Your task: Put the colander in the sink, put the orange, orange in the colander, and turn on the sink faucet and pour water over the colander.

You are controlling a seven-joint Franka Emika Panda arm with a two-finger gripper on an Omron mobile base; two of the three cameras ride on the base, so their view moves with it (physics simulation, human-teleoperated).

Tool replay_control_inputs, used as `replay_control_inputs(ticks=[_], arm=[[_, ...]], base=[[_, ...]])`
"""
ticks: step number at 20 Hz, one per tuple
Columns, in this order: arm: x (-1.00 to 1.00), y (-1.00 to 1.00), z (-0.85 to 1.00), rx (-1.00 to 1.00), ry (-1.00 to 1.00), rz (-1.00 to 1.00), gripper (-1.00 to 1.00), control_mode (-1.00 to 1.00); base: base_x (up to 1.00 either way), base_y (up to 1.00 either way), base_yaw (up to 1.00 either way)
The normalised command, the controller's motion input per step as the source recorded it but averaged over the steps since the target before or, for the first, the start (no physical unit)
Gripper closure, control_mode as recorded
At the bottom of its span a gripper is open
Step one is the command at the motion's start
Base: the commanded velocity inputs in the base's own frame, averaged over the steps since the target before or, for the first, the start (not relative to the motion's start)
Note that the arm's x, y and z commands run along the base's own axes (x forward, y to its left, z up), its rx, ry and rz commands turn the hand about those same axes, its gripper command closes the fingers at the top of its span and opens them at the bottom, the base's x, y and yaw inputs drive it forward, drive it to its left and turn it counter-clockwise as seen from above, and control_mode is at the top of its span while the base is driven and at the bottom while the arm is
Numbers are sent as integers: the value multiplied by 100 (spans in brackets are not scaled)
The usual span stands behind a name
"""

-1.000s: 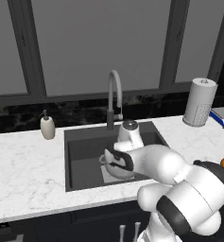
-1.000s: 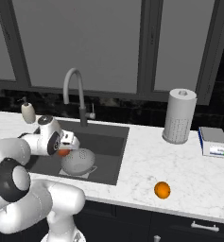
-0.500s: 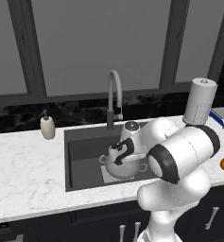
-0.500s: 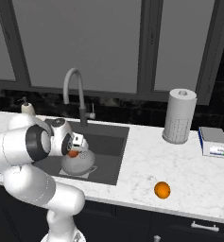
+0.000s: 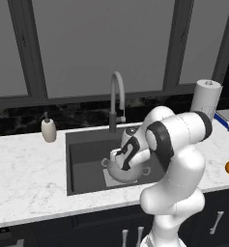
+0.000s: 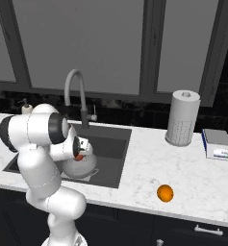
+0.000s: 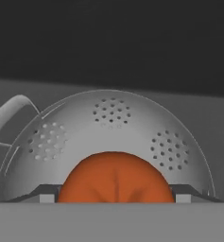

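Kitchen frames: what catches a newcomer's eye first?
The white arm bent down into the sink, its gripper over the colander with a reddish orange between the fingertips. A second orange sits alone on the counter near its front edge, right of the sink.

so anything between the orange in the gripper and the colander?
Nothing visible. In the hand view the reddish orange sits between the fingertips with the colander bowl directly ahead. The gripper is right over the colander in the sink.
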Motion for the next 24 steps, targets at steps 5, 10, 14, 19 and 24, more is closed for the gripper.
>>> replay_control_inputs(ticks=[5, 10, 14, 19, 24], arm=[[17, 0, -37, 0, 2, 0, 100, -100], [0, 0, -37, 0, 3, 0, 100, -100], [0, 0, -26, 0, 1, 0, 100, -100], [0, 0, -4, 0, 0, 0, -100, -100], [0, 0, 1, 0, 0, 0, -100, -100]], base=[[0, 0, 0], [0, 0, 0], [0, 0, 0], [0, 0, 0], [0, 0, 0]])
